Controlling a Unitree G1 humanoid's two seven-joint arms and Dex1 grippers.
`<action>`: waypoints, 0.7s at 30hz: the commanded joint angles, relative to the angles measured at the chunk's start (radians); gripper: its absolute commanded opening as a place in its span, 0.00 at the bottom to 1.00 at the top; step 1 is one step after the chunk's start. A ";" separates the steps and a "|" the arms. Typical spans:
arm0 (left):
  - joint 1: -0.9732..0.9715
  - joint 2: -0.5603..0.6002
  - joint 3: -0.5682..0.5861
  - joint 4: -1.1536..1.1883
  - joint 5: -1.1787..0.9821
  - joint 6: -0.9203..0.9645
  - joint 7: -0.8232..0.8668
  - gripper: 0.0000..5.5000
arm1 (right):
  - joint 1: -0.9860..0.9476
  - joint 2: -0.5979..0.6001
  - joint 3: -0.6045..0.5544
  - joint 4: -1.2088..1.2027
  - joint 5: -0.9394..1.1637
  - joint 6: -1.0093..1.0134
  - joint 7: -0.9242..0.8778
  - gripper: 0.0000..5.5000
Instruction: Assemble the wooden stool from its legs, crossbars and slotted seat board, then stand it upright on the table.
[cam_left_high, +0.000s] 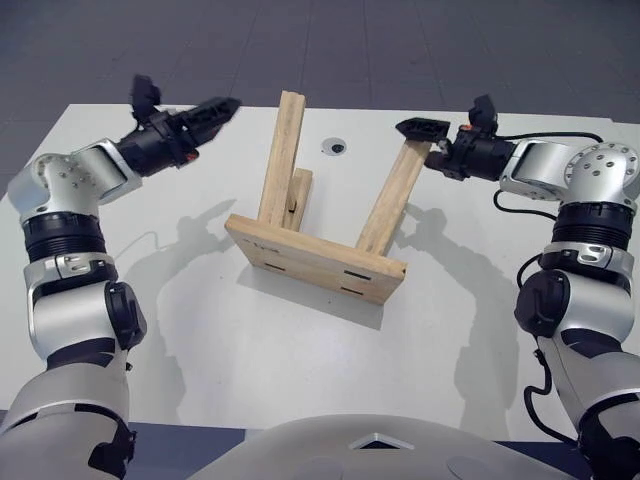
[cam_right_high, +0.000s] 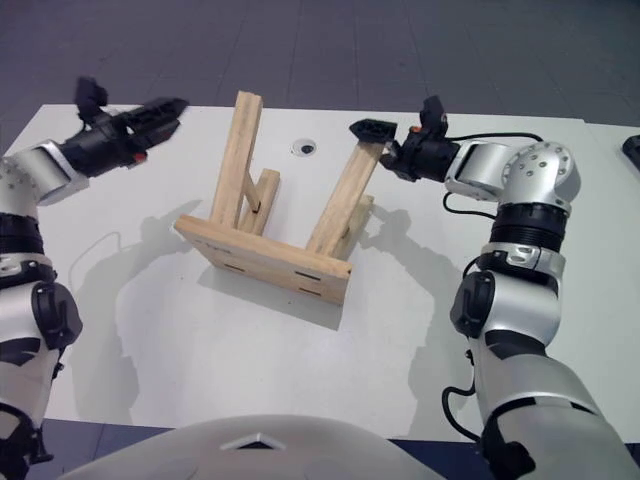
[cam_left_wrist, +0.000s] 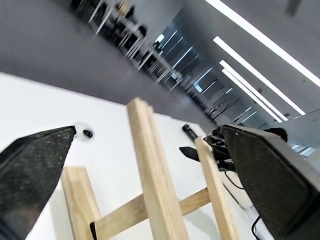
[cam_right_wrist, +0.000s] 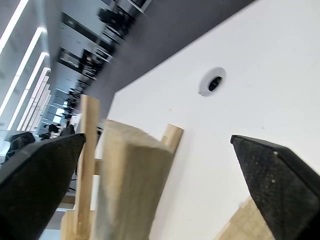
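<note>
While the pale wooden stool (cam_left_high: 315, 255) lies on its side mid-frame on the white worktop (cam_left_high: 200, 330), the right pincer (cam_left_high: 422, 128) is spread around the tip of one leg (cam_left_high: 392, 195) and the left pincer (cam_left_high: 222, 108) is open at upper left; levered by that leg, joints could be pulled loose

Pale bare-wood stool (cam_left_high: 318, 262), matt grain; table (cam_left_high: 200, 340) smooth, matt white

No text, label, brand, number or sign is legible on any surface in view.
</note>
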 joint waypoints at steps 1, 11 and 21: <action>0.124 -0.038 0.143 -0.191 -0.144 0.006 -0.005 0.98 | 0.041 0.017 -0.038 -0.098 0.043 -0.017 0.047 0.98; 0.708 0.104 0.224 -0.788 -0.166 -0.045 -0.167 0.98 | 0.439 -0.259 -0.087 -0.520 -0.006 -0.187 0.332 0.98; 0.819 0.292 0.007 -0.726 0.136 -0.300 -0.347 0.98 | 0.779 -0.523 0.088 -0.952 -0.057 -0.381 0.810 0.98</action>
